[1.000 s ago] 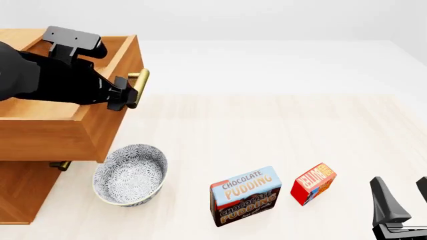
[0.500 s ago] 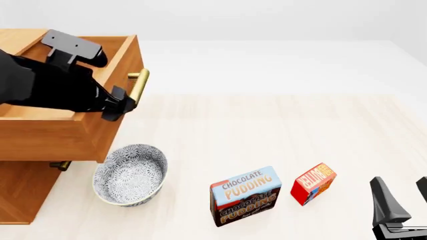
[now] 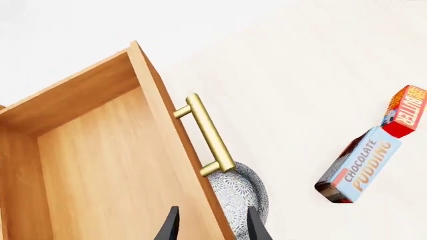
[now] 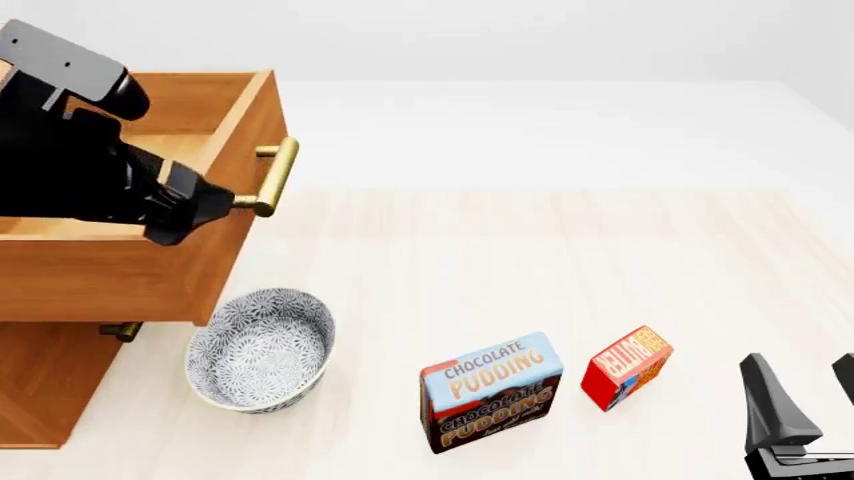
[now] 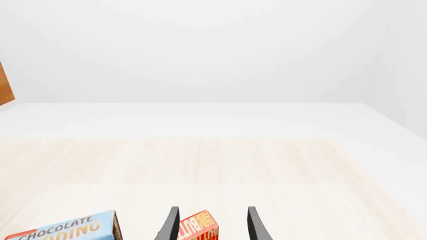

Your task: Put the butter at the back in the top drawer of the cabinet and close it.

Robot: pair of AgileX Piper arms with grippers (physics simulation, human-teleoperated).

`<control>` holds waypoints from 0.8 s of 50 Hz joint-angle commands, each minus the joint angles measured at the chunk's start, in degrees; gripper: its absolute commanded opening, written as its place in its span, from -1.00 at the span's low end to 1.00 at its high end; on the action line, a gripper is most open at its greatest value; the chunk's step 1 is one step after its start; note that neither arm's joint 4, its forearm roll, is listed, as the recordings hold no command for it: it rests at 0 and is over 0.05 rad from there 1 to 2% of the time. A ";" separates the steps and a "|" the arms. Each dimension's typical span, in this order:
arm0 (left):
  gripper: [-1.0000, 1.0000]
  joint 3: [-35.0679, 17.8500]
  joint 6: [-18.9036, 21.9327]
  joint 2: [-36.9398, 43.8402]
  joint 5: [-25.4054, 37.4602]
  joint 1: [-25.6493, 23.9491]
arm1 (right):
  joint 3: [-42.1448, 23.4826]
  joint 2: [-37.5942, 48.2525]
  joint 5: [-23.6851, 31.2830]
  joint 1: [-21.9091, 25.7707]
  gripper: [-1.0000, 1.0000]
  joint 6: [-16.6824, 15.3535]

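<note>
Item 1, the butter: small red and orange carton with white lettering, stood on edge on the desk, tilted a little, just beside the pudding box on that box's right and apart from it; in the right wrist view the carton is seen between the 2 dark fingers, ahead of them. Handling is judged light and stiff, a printed cardboard skin likely smooth and somewhat slippery, not fragile though crushable under hard squeeze; hold is best taken across the 2 broad printed faces, near mid-height, so that the carton is not tipped over on contact.

Item 2, the top drawer: pulled out of the cabinet, interior bare so far as shown; brass handle free.

Item 3, the left gripper: jaws parted, nothing held, positioned astride the drawer's front panel as seen from the left wrist.

Item 4, the right gripper: low at the near right of the desk, jaws parted and empty, near the butter but not touching it.

Item 5, the patterned bowl: set on the desk below the drawer front, clear of the carton's likely path.
</note>
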 commanded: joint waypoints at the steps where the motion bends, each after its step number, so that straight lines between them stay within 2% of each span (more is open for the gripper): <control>1: 1.00 -1.27 2.33 -3.54 2.83 0.88 | 0.00 0.00 0.00 0.00 1.00 0.00; 25: 1.00 -8.19 2.89 -3.90 5.58 -5.15 | 0.00 0.00 0.00 0.00 1.00 0.00; 40: 1.00 -10.25 3.12 2.88 1.21 -11.35 | 0.00 0.00 0.00 0.00 1.00 0.00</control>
